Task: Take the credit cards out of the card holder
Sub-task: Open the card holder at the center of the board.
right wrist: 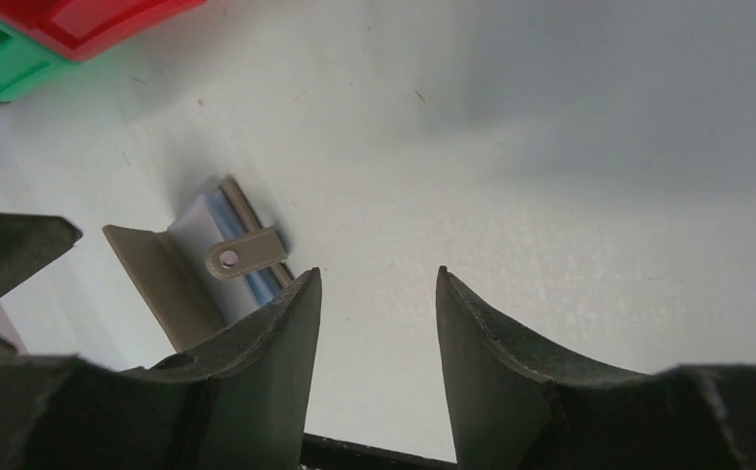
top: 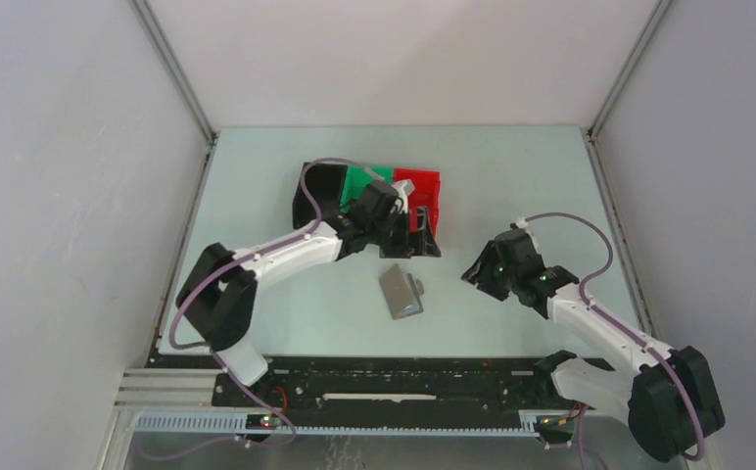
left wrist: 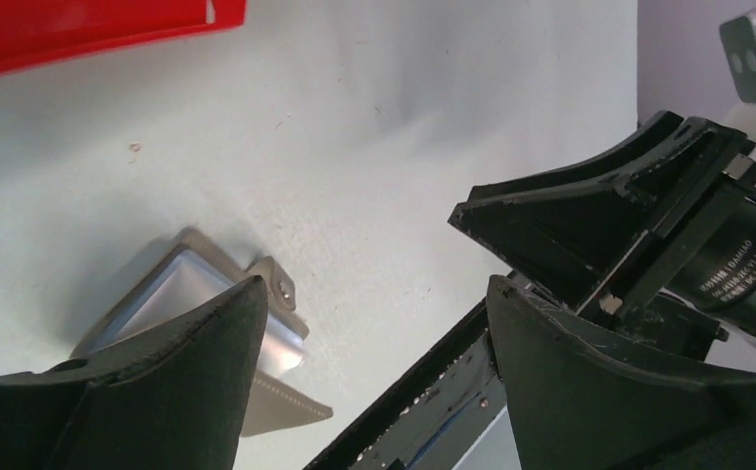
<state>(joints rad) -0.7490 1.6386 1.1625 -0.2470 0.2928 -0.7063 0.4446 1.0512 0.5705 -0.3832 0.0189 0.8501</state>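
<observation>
The card holder (top: pixel 401 292) lies untouched on the table (top: pixel 511 186) (just before the bins (top: pixel 421 184)).

robot lab: white-walled test enclosure (top: pixel 403 59)

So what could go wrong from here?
The card holder lies loose on the table, so an open tool could just shove it along. The left tool hangs close to the red bin and might knock it. With neither tool pinning the holder, tugging at its pockets may drag it all.

Bright even overhead light, soft shadows, wrist views slightly blurred
</observation>
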